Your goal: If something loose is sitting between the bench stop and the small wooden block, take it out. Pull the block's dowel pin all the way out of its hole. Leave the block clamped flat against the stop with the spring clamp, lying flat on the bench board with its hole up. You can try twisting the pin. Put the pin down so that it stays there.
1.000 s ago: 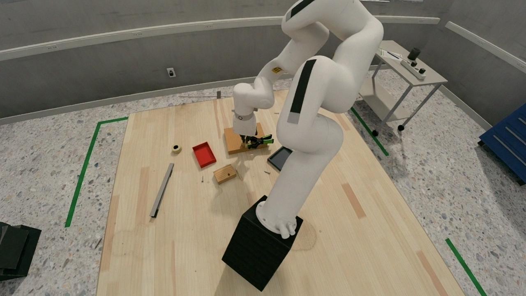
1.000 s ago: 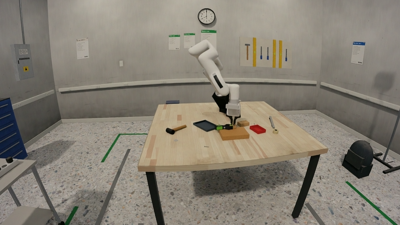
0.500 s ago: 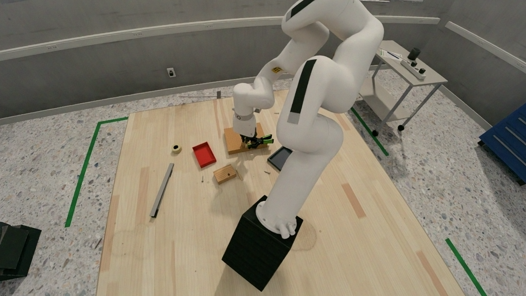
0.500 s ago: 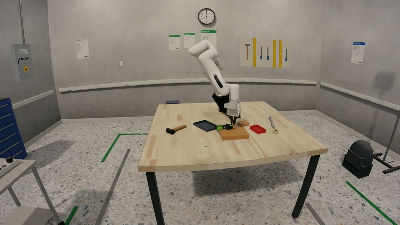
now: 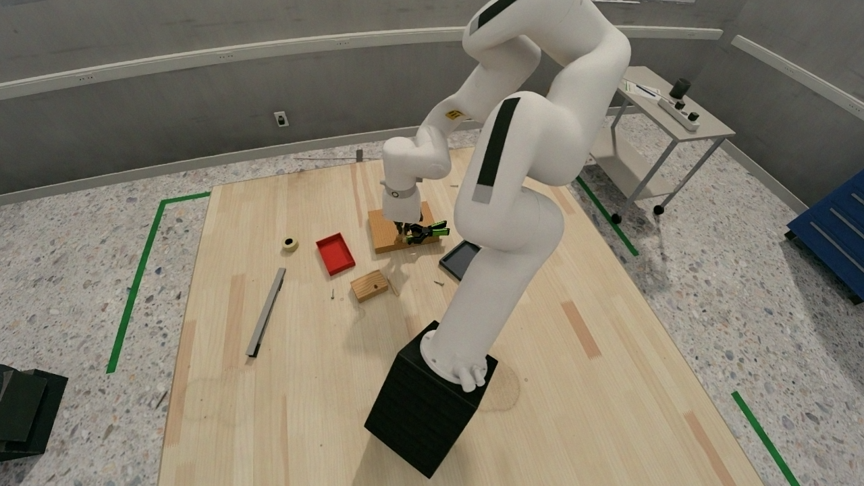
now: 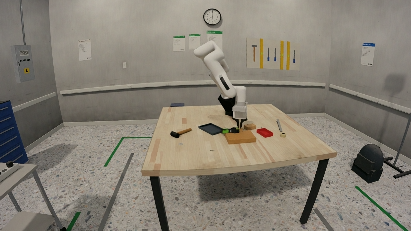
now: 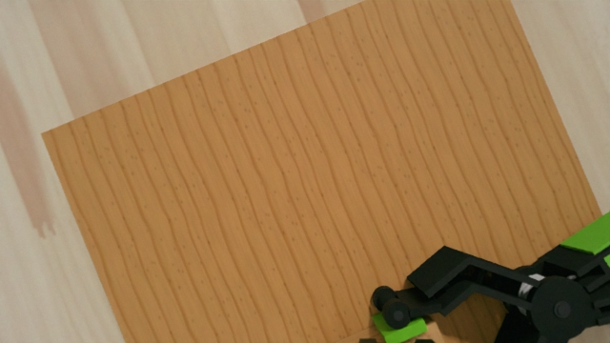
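The orange-brown bench board lies on the table and fills the wrist view (image 7: 310, 181). The black and green spring clamp (image 5: 426, 231) sits at the board's edge nearest the robot base; its jaws show in the wrist view (image 7: 500, 286). A corner of the small wooden block (image 7: 431, 332) shows under the clamp jaw. My gripper (image 5: 398, 228) points straight down over the block beside the clamp, and also shows in the exterior view (image 6: 240, 126). It is shut on the dowel pin, which the fingers mostly hide. The bench stop is hidden.
A second wooden block with a hole (image 5: 368, 285) lies loose near the board. Around it are a red tray (image 5: 335, 254), a dark tray (image 5: 460, 258), a tape roll (image 5: 289, 243), a grey metal bar (image 5: 265, 311) and a hammer (image 6: 180, 132).
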Available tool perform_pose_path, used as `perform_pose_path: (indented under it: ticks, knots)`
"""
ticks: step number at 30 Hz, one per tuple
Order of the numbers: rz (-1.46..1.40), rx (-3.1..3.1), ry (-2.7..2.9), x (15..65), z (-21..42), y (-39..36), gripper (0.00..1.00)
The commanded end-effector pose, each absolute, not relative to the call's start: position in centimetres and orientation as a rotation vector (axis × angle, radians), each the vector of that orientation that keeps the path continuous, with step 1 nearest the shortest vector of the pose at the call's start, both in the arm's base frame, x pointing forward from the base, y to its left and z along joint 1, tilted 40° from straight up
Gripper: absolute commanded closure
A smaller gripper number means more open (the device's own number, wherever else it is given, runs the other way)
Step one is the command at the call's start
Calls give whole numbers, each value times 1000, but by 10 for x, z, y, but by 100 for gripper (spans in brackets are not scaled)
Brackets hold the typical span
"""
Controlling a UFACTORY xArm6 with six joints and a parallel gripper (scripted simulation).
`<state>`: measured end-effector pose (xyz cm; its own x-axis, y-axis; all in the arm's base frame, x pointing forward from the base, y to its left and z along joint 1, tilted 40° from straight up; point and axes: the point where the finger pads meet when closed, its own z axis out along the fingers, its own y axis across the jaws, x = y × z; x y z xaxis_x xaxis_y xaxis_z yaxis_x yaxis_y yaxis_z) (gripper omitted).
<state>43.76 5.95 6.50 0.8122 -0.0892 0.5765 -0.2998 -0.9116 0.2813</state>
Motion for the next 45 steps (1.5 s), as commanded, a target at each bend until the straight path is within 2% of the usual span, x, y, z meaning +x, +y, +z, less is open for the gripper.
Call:
perform_pose_path:
  ticks: [1,45]
  knots:
    - [764,2627,-126,438,66,60,100]
    - [464,2356,865,438,66,61,100]
